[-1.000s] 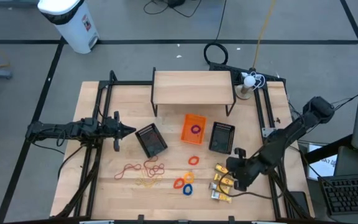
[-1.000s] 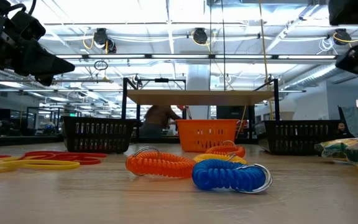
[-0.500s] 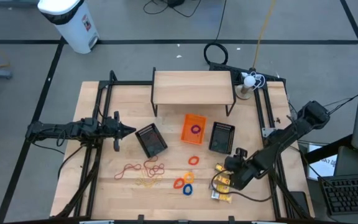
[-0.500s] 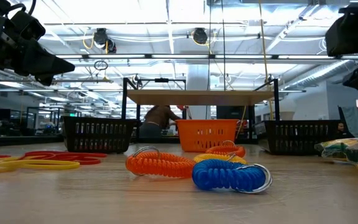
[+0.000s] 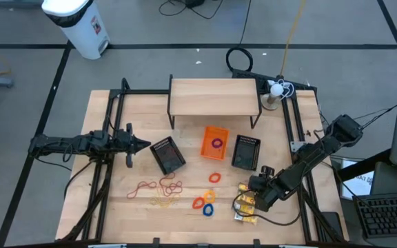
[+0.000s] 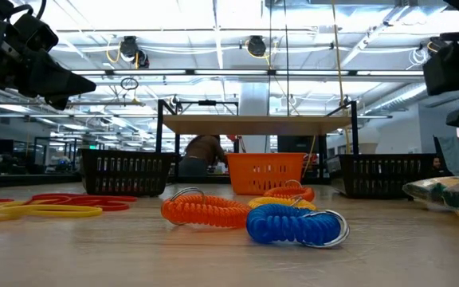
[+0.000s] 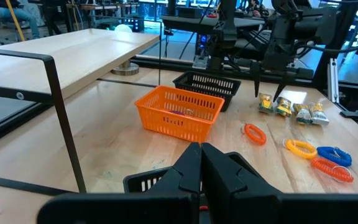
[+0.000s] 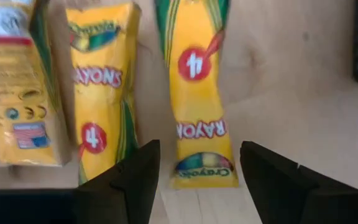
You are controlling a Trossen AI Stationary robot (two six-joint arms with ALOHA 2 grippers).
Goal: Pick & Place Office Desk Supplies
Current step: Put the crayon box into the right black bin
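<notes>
Pale wooden boards form the table [image 5: 136,220], with a low wooden shelf [image 5: 214,96] along its far side and a grey floor around it. Near the table's middle stand an orange plastic bin [image 5: 215,142] with a purple ring [image 5: 217,143] inside and, on either side of it, two black mesh bins [image 5: 167,155] [image 5: 246,151]. Thin red and tan rubber bands [image 5: 158,188] lie loose on the left part of the near side; an orange ring [image 5: 214,177] sits alone near the middle, and a cluster of coiled rings, orange, yellow and blue [image 5: 205,202], lies nearer the front edge. The yellow crayon packets [image 5: 245,201] lie in a small group on the right part of the near side. The right gripper [image 5: 253,200] is low over these packets with its fingers spread apart, and its wrist view shows one packet [image 8: 196,93] lying in line with the gap between the two dark fingers [image 8: 120,184], a second packet [image 8: 98,87] just beside it, and nothing clamped. The left gripper [image 5: 143,145] waits at the left side, just beside the left mesh bin, its fingers pressed together and empty. Across the room behind the table, the low view shows a person [image 6: 202,153] partly hidden by the bins.
</notes>
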